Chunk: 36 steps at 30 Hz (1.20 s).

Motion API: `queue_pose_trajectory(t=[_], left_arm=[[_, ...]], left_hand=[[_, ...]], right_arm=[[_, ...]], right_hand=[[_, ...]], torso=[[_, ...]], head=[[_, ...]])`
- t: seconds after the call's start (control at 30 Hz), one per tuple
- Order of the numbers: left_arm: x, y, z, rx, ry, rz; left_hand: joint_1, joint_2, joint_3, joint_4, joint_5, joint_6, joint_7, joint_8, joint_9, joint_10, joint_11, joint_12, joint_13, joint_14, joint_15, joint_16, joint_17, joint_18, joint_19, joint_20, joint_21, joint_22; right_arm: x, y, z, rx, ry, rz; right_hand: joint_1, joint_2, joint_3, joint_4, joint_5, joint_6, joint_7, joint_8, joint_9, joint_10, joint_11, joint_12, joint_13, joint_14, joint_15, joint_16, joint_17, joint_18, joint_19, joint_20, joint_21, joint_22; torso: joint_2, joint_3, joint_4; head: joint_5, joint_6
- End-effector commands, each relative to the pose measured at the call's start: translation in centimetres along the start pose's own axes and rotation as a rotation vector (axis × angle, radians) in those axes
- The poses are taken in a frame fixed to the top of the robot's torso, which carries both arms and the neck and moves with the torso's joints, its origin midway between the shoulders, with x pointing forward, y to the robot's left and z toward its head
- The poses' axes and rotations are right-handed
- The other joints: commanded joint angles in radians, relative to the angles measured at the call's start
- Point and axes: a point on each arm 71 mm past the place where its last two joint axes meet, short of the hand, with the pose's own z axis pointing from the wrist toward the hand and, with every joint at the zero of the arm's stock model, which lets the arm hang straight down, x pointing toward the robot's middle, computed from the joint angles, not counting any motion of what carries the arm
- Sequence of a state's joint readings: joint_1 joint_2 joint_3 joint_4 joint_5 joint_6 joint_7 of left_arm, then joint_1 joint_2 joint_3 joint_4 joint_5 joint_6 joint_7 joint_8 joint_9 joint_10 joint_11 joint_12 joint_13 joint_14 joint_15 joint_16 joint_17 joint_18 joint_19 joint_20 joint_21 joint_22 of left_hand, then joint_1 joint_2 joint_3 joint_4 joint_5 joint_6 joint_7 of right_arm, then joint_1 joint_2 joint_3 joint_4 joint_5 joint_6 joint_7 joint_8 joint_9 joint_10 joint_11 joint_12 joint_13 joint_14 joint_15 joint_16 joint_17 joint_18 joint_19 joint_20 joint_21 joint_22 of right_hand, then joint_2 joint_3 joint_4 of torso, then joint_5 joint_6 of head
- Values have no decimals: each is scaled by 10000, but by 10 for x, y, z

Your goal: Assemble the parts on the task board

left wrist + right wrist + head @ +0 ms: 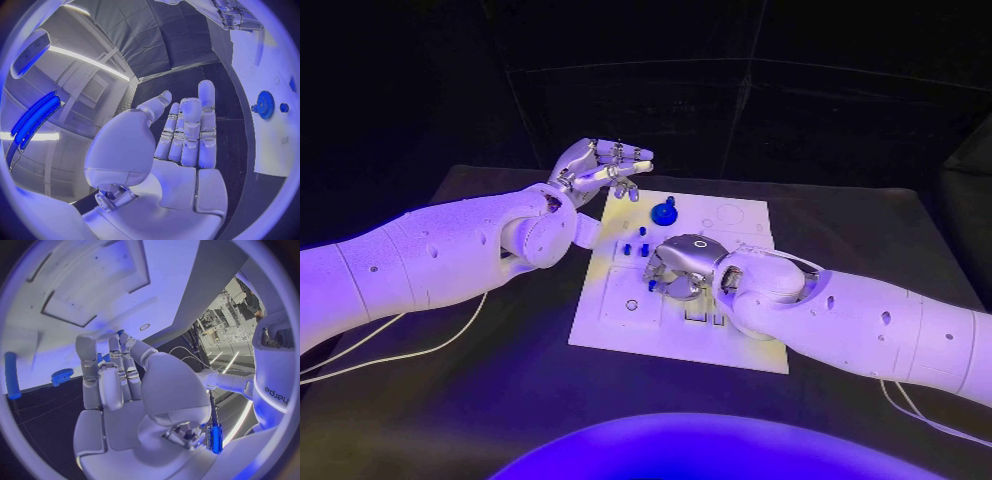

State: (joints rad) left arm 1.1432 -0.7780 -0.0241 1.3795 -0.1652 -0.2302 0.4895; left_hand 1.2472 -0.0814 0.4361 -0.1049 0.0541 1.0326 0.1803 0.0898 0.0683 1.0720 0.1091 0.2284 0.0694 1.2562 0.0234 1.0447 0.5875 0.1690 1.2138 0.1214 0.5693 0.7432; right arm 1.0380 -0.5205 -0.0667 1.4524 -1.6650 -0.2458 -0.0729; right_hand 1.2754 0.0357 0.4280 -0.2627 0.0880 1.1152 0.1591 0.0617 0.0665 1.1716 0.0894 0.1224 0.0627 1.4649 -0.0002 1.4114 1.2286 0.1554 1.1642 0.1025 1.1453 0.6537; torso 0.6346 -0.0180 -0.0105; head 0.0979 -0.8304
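Early going, I'd judge: the round blue toothed plastic gear [665, 213] stands on the white rectangular task board [740, 225], small blue pegs [635, 248] lie loose — left hand [600, 168] spread, empty; right hand [684, 268] possibly empty, hard to tell.

The only lettering I can read is a cut-off "harpa" in dark letters on my own white body [275, 393], seen past my right hand [134, 390]. The task board [733, 345] carries small marks, but they are too small for me to read.
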Motion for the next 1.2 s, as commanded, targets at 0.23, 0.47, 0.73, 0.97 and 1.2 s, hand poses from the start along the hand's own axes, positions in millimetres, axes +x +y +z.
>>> queue_pose_trajectory(t=[0.23,0.47,0.73,0.97,1.2], left_arm=[[1,-1,1,25,89,-90],[1,0,1,-3,98,-93],[0,0,1,-46,115,-101],[-2,0,0,-78,92,-86],[-3,1,0,-96,102,-90]], left_hand=[[72,60,-68,-9,-31,-25,58,38,-6,-36,38,54,0,-90,2,-50,-9,133,-74,1,-36,-9],[72,60,-68,-9,-31,-25,58,38,-6,-36,38,54,0,-90,2,-50,-9,133,-74,1,-36,-9],[84,71,-77,-7,-31,-32,60,43,-6,-45,40,63,1,-107,5,-69,-47,134,-72,4,-51,-23],[84,71,-77,-7,-31,-32,60,43,-6,-45,40,63,1,-107,5,-69,-47,134,-72,4,-51,-23],[88,77,-78,-6,-31,-34,60,45,-6,-47,40,66,1,-115,5,-79,-68,134,-72,4,-55,-27]], right_arm=[[1,-2,-1,58,63,-108],[0,-1,-2,-10,-103,97],[-9,-7,-12,20,-1214,371],[-25,-25,-39,542,-1774,873],[-51,-51,-63,1673,-1541,959]], right_hand=[[-384,-462,-112,217,219,-657,170,-13,-32,-985,249,-435,-11,405,241,-36,-114,57,-117,197,-156,-173],[-377,-502,-125,263,229,-738,156,-1,-21,-899,231,-324,13,392,239,-53,-168,70,-120,215,-174,-200],[-314,-762,-334,331,255,-1427,111,-9,-28,-1482,265,-367,11,350,265,-105,-301,102,-201,242,-314,-421],[-292,-842,-451,370,283,-1561,82,4,-18,-1533,251,-271,27,343,260,-117,-339,100,-184,242,-321,-422],[-390,-1030,-1159,717,237,-1631,-5,25,3,-1867,242,-76,32,328,254,-152,-456,105,-170,239,-401,-516]], torso=[[0,4,-6],[-2,2,-8],[-7,15,-11],[-15,-6,-18],[4,-1,-8]], head=[[-19,1],[-56,26],[-103,85],[-196,177],[-341,274]])
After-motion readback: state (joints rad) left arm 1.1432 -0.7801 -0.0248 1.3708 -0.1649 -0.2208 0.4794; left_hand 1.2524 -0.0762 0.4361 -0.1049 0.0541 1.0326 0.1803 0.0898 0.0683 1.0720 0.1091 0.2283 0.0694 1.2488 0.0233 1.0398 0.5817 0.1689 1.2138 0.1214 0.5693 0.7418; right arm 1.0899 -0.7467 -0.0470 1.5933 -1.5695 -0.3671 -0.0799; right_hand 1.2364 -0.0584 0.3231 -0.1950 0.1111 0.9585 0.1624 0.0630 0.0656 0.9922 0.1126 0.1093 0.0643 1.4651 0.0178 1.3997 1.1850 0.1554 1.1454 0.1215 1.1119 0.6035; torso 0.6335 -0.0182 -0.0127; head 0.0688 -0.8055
